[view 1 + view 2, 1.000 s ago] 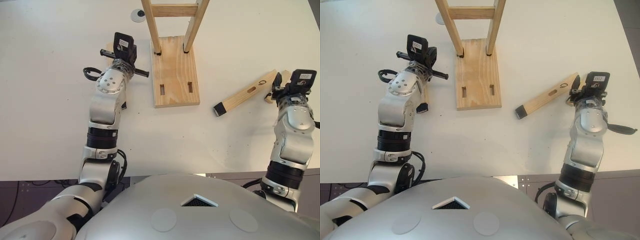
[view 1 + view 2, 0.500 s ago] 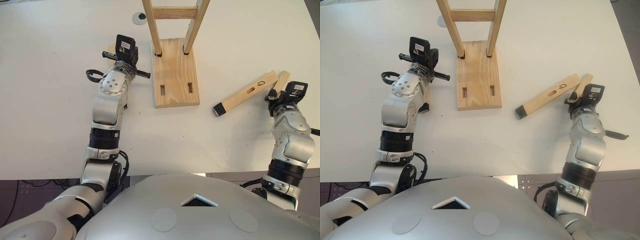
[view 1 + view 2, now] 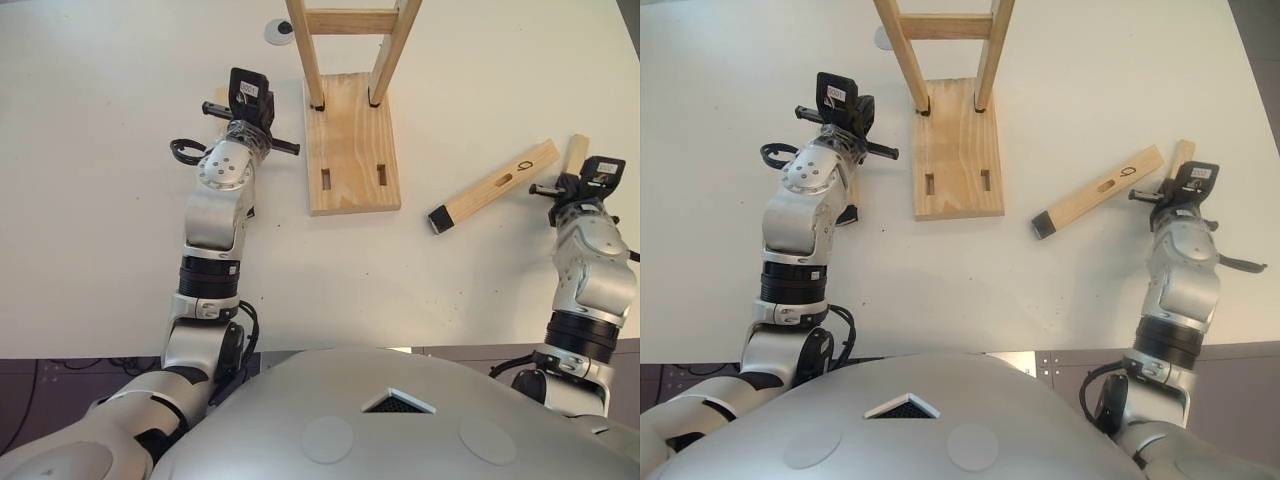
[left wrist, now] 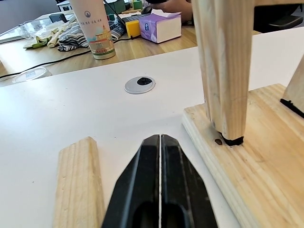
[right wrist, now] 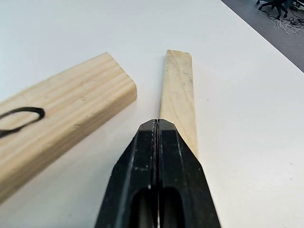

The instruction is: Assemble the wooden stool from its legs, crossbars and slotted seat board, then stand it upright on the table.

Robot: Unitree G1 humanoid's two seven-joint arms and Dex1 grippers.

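Note:
The slotted seat board (image 3: 350,150) lies flat on the white table, with two legs joined by a crossbar (image 3: 350,22) standing in its far slots; the two near slots are bare. My left gripper (image 4: 160,138) is shut and holds nothing, low over the table just left of the board's far corner, beside a loose leg. Another loose leg (image 3: 495,185) with a black cap lies to the right of the board. Past its far end lies a thin crossbar (image 5: 178,95). My right gripper (image 5: 156,121), shut and holding nothing, points along that crossbar.
A round cable grommet (image 3: 279,32) sits in the table behind the left gripper. The table's right edge (image 3: 1252,70) runs close to the right arm. A cup (image 4: 95,28) and a box stand on another desk behind.
My right gripper has drawn back from the loose leg's far end and shifted right. The thin crossbar now lies uncovered and a little farther right. The left arm has kept still.

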